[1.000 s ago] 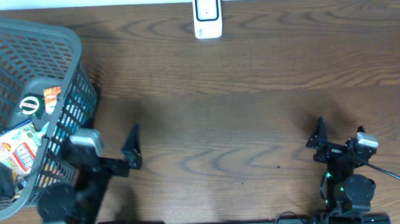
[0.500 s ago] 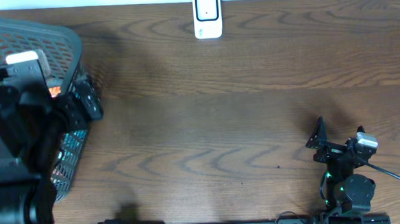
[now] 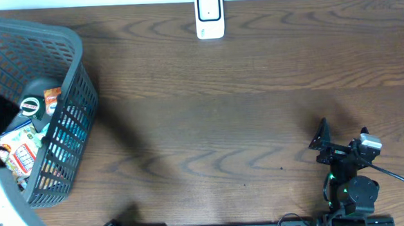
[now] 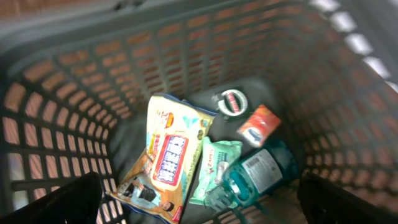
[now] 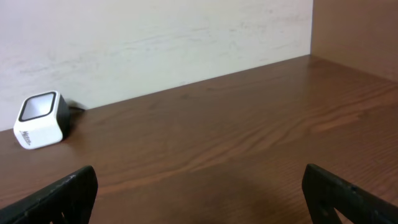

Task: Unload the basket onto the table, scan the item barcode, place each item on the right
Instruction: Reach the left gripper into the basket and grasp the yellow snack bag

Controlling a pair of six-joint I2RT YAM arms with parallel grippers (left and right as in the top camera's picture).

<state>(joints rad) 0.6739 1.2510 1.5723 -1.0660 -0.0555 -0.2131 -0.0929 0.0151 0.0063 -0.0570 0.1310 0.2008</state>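
My left hand (image 4: 205,202) hangs wide open over the basket (image 4: 74,93), right hand (image 5: 202,193) equally wide, well apart from it. The snack packet (image 4: 165,155) lies on the basket floor touching the wipes pack (image 4: 214,162); I might pinch both or snag the mesh wall.

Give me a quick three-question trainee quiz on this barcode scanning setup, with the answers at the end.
1. True or false: the left gripper hangs open above the basket.
2. The scanner stands: A at the table's far edge; B inside the basket; C in the right gripper.
3. What colour is the bottle in the basket?
Key: 1 true; 2 A; 3 teal.
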